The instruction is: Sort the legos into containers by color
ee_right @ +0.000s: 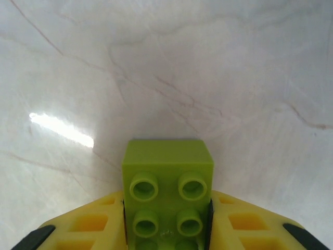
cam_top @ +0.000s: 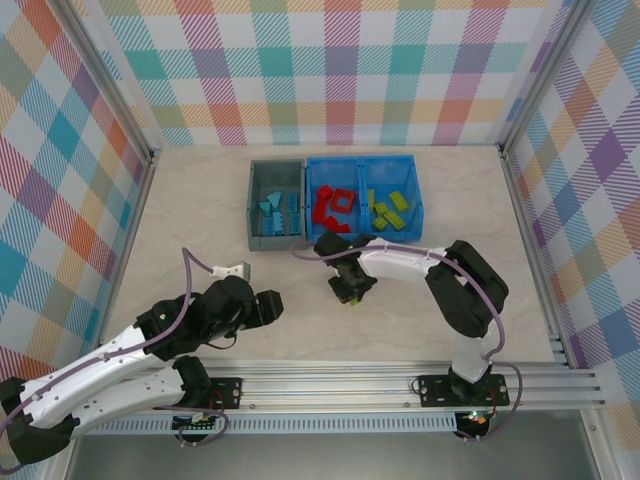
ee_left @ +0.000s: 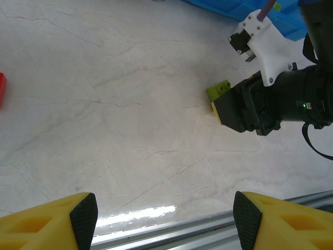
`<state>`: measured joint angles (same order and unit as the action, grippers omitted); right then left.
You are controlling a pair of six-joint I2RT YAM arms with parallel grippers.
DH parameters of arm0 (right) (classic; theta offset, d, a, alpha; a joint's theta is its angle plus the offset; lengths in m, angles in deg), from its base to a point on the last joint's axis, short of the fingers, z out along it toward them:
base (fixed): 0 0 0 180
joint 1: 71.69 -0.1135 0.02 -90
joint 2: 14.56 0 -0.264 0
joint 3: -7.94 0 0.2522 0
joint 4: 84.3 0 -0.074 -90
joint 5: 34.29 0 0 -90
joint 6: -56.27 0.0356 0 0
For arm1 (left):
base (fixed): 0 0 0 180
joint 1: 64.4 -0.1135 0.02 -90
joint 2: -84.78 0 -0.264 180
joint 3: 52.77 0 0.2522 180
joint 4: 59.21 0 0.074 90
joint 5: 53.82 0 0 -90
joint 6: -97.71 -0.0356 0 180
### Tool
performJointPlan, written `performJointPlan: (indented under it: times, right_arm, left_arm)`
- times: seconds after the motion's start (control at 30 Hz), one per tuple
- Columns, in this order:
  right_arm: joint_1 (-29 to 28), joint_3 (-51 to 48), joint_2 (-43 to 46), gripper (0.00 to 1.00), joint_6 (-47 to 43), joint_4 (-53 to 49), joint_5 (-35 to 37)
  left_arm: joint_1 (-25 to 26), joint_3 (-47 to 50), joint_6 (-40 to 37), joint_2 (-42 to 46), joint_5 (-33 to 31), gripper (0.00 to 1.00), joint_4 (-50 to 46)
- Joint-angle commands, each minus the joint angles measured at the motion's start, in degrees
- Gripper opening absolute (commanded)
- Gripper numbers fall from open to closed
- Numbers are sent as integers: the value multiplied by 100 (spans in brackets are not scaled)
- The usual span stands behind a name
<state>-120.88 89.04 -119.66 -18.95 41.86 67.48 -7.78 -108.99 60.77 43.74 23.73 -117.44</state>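
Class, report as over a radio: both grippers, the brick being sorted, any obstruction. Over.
Left gripper open, empty. Right gripper shut on lime green brick, low over table. Nothing seen blocking way to blue bin.

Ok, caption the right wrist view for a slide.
Right gripper pinches a lime brick between yellow fingers, marbled table beyond.

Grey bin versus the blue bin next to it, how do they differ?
The grey bin is narrower with one compartment; the blue bin is wider and split in two. The grey bin holds light blue bricks; the blue bin holds red bricks on its left and lime green bricks on its right. Both are open-topped and stand side by side.
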Motion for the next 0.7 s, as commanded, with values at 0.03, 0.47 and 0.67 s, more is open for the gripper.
performJointPlan:
  times: [0.03, 0.47, 0.67]
  right_arm:
    - [74, -216, 1233, 29, 372, -256, 120]
    - [2439, 1903, 863, 27, 135, -689, 258]
    - [2908, 3775, -903, 27, 81, -956, 50]
  left_arm:
    - [68, -150, -159, -120, 122, 72, 370]
    - [68, -2447, -1336, -2772, 165, 72, 1626]
    - [60, -3577, -1809, -3958, -220, 72, 1621]
